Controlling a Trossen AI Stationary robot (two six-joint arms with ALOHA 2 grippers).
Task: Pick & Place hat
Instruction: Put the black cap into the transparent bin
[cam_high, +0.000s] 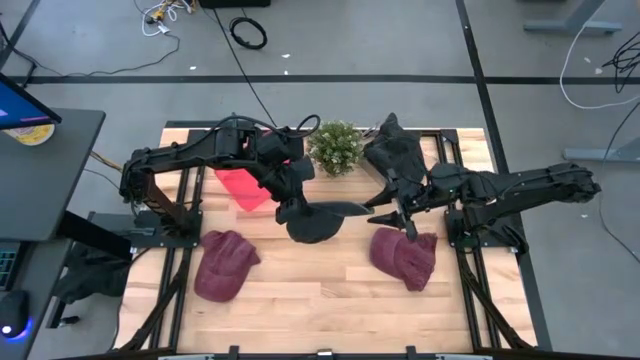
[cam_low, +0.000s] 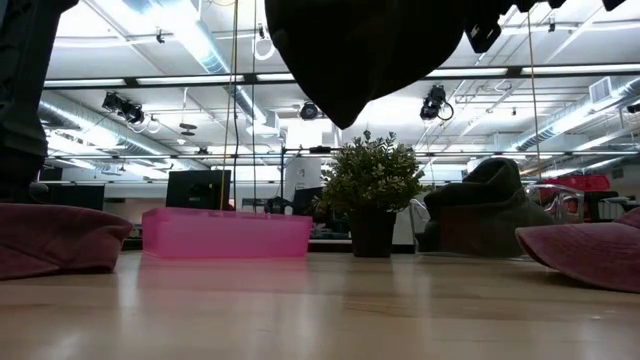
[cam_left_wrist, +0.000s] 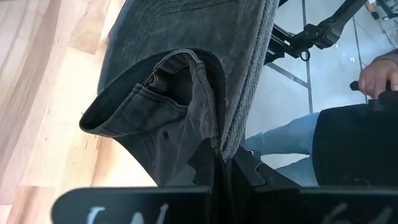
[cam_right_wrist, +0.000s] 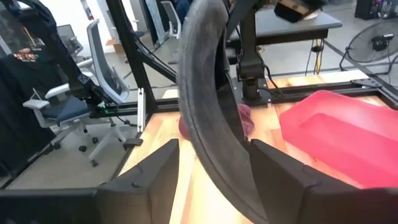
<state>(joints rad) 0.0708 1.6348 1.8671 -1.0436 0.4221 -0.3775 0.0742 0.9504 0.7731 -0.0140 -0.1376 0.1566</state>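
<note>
Above table centre: black hat (cam_high: 318, 218), lifted off the wood
Left gripper (cam_high: 296, 207): fingers clamped on hat's fabric
Right gripper (cam_high: 392, 212): fingers apart, straddling hat's brim
Tabletop: 2 maroon hats (cam_high: 224, 263), pink bin (cam_high: 243, 187)
</note>
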